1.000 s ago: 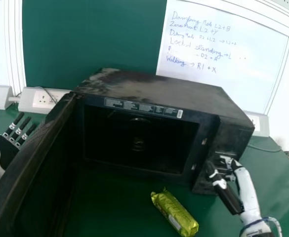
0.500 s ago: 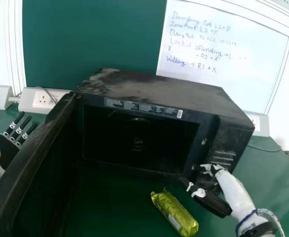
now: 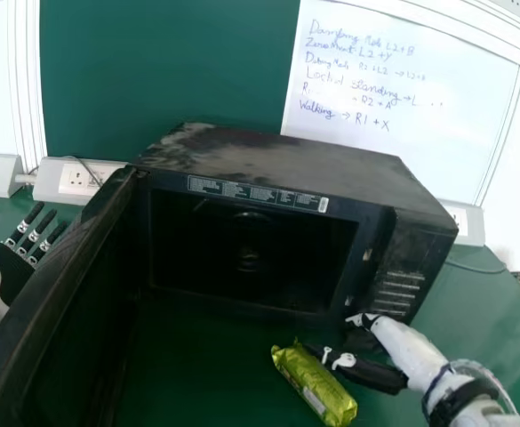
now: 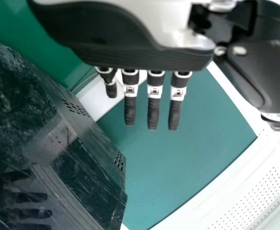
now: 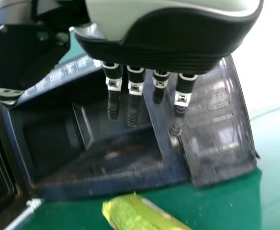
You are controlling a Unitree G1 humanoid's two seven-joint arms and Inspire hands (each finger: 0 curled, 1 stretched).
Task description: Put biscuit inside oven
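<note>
The right robot hand (image 3: pixel 377 372), released, hovers near the biscuit (image 3: pixel 320 390) on the bench (image 3: pixel 495 329), before the open oven (image 3: pixel 286 165); the left robot hand (image 3: pixel 12 274) is released too.

Yellow-green biscuit packet (image 3: pixel 311 381) flat and aslant on the green table (image 3: pixel 477 307), outside the open black oven (image 3: pixel 268 169).

A handwritten whiteboard (image 3: pixel 402 116) hangs beside a dark green panel (image 3: pixel 166 71), above wall sockets (image 3: pixel 80 180).

Straight fingers (image 5: pixel 134 108) before open oven (image 5: pixel 120 187), yellow-green packet (image 5: pixel 139 213), probably biscuits
</note>
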